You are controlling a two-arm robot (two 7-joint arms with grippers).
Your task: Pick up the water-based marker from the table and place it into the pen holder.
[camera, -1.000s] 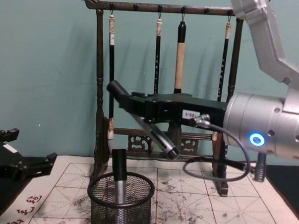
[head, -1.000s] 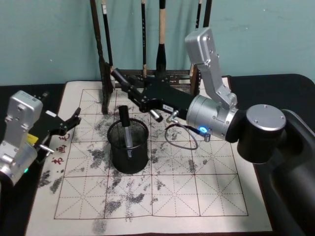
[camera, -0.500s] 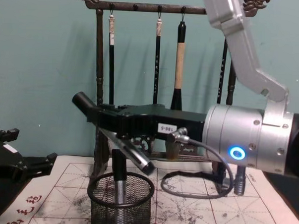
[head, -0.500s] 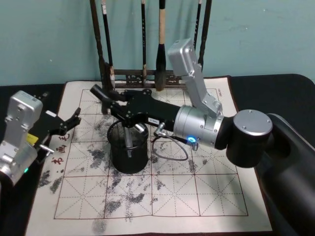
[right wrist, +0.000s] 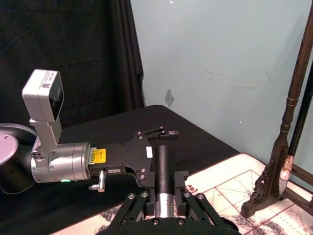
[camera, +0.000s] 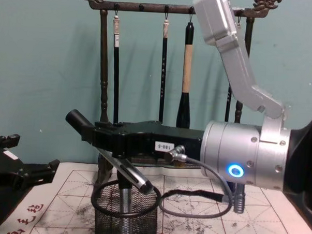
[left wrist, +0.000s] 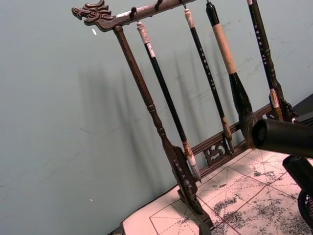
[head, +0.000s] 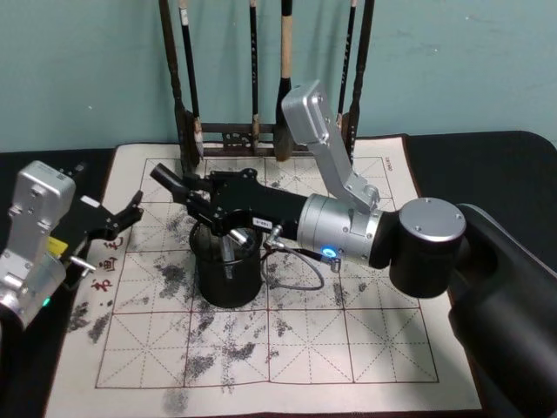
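Note:
The water-based marker [camera: 120,167], black cap up and silver barrel down, hangs tilted in my right gripper [camera: 111,138], which is shut on it. Its lower tip sits at rim level of the black wire-mesh pen holder [camera: 107,221]. In the head view the same marker [head: 167,178] slants over the pen holder [head: 213,283], with my right gripper [head: 213,212] just above the cup. Another marker [camera: 124,201] stands upright inside the cup. The right wrist view shows the held marker [right wrist: 163,178] between the fingers. My left gripper [head: 122,218] rests open at the mat's left edge.
A tall dark wooden brush rack [camera: 102,68] with hanging brushes stands right behind the cup, close to my right arm. An ink-stained gridded mat [head: 348,340] covers the table. A looping cable [head: 296,266] hangs from my right wrist beside the cup.
My right gripper has carried the marker down and to the left, from beside the rack to over the cup; the tip has dropped to the rim. The left arm has not moved.

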